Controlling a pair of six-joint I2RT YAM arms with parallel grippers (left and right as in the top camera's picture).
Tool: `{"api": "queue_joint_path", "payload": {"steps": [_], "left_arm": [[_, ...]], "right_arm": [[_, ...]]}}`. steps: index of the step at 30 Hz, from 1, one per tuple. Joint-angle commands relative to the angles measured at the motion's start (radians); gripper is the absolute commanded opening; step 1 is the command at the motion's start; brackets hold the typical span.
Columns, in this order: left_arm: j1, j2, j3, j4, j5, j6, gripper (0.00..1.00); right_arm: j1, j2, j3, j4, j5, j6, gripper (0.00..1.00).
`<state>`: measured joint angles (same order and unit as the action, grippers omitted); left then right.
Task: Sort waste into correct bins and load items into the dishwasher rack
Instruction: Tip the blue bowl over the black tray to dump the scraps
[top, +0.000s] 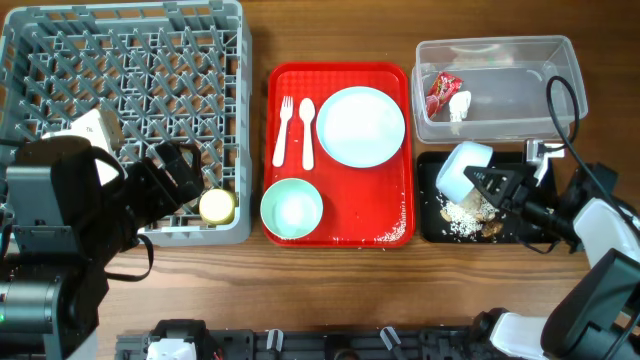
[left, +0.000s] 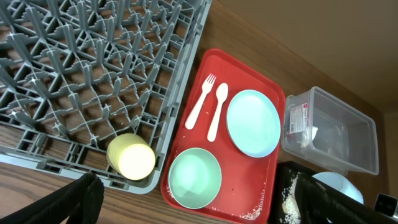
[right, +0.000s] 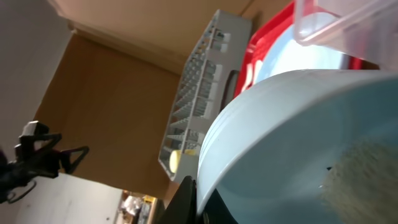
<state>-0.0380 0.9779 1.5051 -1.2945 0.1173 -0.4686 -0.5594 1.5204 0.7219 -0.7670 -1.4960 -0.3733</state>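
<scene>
Tilted bowl (top: 463, 168): we see it held on edge over the black tray (top: 430, 190) at the near right, with some crumbs inside it in the wrist view.
Right hand (top: 493, 183): clamped on the tilted bowl's rim.
Food crumbs (top: 465, 215): heaped in the black tray below the bowl; a few specks lie along the near edge of the red serving tray (top: 340, 200).
Wrapper (top: 441, 95) and white scrap (top: 460, 106): both in the clear tub (top: 520, 100), far right.
Yellow cup (top: 217, 206): already in the near right corner of the rack (top: 120, 60).
Left hand (top: 178, 172): fingers spread, empty, above the rack beside the cup.
Left to load: plate (top: 360, 126), second bowl (top: 291, 208), fork (top: 283, 130) and spoon (top: 307, 132), all on the red serving tray.
Progress: we judge the waste nearly sorted and the loading barely begun.
</scene>
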Motion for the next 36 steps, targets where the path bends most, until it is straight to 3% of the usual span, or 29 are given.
{"api": "queue_joint_path", "payload": {"steps": [1,2,3,5,6,8,10,12,14,15,17,19,20,23,28,33,36], "left_arm": [[0.004,-0.003,0.014,0.003,-0.010,0.019,1.00],[0.004,-0.003,0.014,0.003,-0.010,0.019,1.00],[0.004,-0.003,0.014,0.003,-0.010,0.019,1.00],[0.004,-0.003,0.014,0.003,-0.010,0.019,1.00],[0.004,-0.003,0.014,0.003,-0.010,0.019,1.00],[0.004,-0.003,0.014,0.003,-0.010,0.019,1.00],[0.004,-0.003,0.014,0.003,-0.010,0.019,1.00],[0.004,-0.003,0.014,0.003,-0.010,0.019,1.00],[0.004,-0.003,0.014,0.003,-0.010,0.019,1.00],[0.004,-0.003,0.014,0.003,-0.010,0.019,1.00],[0.004,-0.003,0.014,0.003,-0.010,0.019,1.00],[0.004,-0.003,0.014,0.003,-0.010,0.019,1.00],[0.004,-0.003,0.014,0.003,-0.010,0.019,1.00],[0.004,-0.003,0.014,0.003,-0.010,0.019,1.00],[0.004,-0.003,0.014,0.003,-0.010,0.019,1.00],[0.004,-0.003,0.014,0.003,-0.010,0.019,1.00],[0.004,-0.003,0.014,0.003,-0.010,0.019,1.00]], "right_arm": [[0.013,-0.012,0.003,0.040,-0.048,-0.048,0.04],[0.013,-0.011,0.003,0.080,0.021,0.080,0.04],[0.014,-0.013,0.003,0.068,-0.008,0.115,0.04],[0.020,-0.028,0.003,-0.004,-0.097,-0.023,0.04],[0.022,-0.034,0.003,0.016,-0.030,-0.036,0.04],[0.023,-0.034,0.003,0.047,0.017,0.105,0.04],[0.037,-0.050,0.003,0.008,-0.031,-0.007,0.04],[0.047,-0.051,0.003,0.043,0.056,0.121,0.04],[0.070,-0.070,0.003,-0.025,-0.065,-0.018,0.04],[0.082,-0.082,0.004,0.002,0.026,-0.037,0.04],[0.091,-0.084,0.004,0.064,0.146,0.183,0.04],[0.109,-0.103,0.012,-0.023,-0.090,0.049,0.04],[0.117,-0.117,0.026,-0.031,-0.101,0.042,0.04],[0.139,-0.168,0.089,-0.027,0.114,0.220,0.04],[0.253,-0.328,0.244,-0.138,0.571,0.345,0.04],[0.621,-0.465,0.294,-0.155,1.109,0.540,0.04],[0.838,-0.434,0.284,-0.146,1.300,0.662,0.05]]}}
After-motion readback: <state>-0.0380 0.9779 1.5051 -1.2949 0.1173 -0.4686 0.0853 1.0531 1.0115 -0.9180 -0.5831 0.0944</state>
